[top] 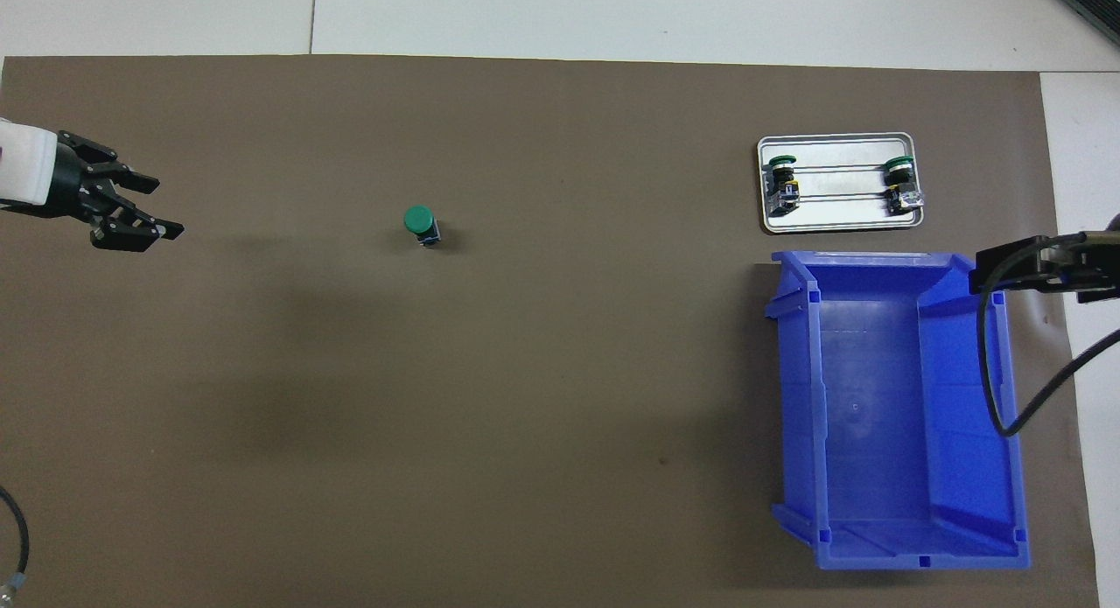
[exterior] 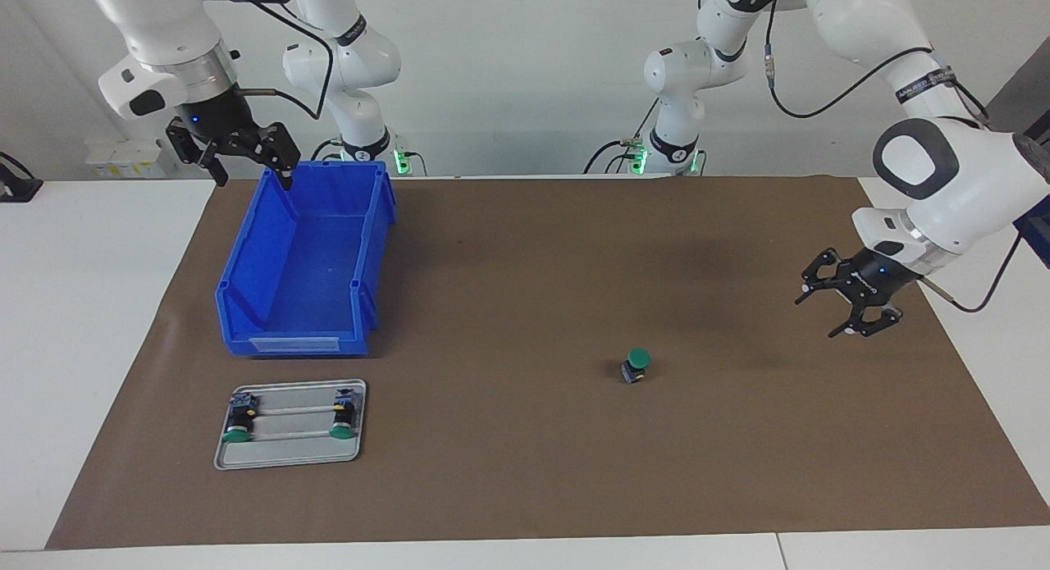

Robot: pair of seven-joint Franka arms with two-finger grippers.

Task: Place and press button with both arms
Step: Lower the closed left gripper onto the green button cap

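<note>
Left end effector (exterior: 845, 303): up in the air over the brown mat at the left arm's end of the bench, fingers spread apart with nothing between them.
Right end effector (exterior: 246, 156): up over the rim of the blue bin at the right arm's end, fingers wide apart and empty.
Button (exterior: 635, 366): stands upright on the mat, green cap on top, dark body below; well apart from the left end effector, toward the middle of the bench from it, and touched by neither arm. It is much farther still from the right end effector.
Blue bin (exterior: 254, 258): directly under the right end effector, open side up, nothing visible inside.
Metal tray (exterior: 289, 458): on the mat just beside the bin, farther from the robots than the bin and than the right end effector's spot.
Tray contents: two green-capped switches (exterior: 238, 418) lying on their sides, one at each end of the tray, with two ridges of the tray's floor running between them.
Mat (exterior: 525, 488): brown sheet covering most of the white bench (exterior: 74, 307).
</note>
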